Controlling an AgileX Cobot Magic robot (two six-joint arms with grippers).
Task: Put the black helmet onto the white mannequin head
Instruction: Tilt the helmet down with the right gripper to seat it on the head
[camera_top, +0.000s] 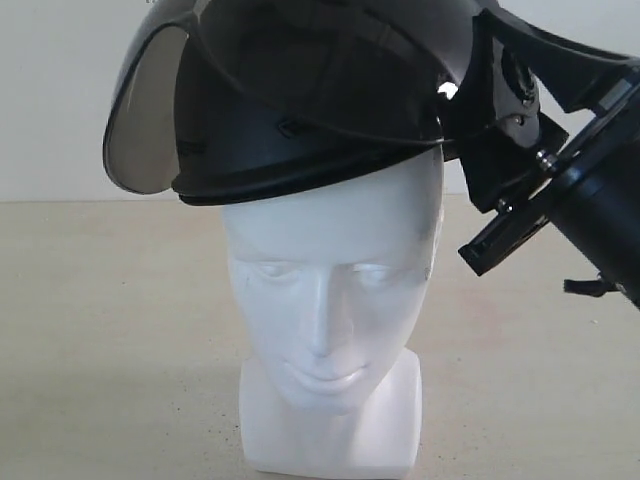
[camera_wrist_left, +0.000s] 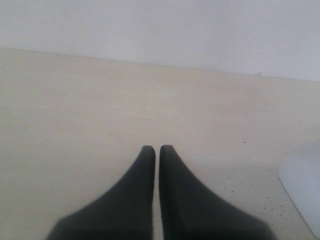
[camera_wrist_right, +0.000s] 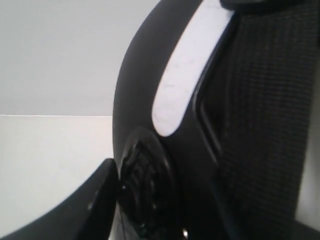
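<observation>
The black helmet (camera_top: 290, 150) sat at twelve o'clock on the white mannequin head (camera_top: 330, 270), resting on the crown with the face and forehead left bare. It was tilted, its rim higher toward three o'clock and lower toward nine o'clock, where the smoky visor (camera_top: 145, 120) stood flipped up. The head stood upright on its blocky neck base at six o'clock, on the pale table (camera_top: 100, 330). At three o'clock of the helmet the right gripper (camera_top: 485, 110) was against the shell's edge; in the right wrist view one finger (camera_wrist_right: 95, 200) lay just beside the helmet's round side knob (camera_wrist_right: 145, 185), but whether the jaws were clamping or freed could not be told. The left gripper (camera_wrist_left: 157, 150) hung over bare table, fingers drawn almost together, grasping nothing.
</observation>
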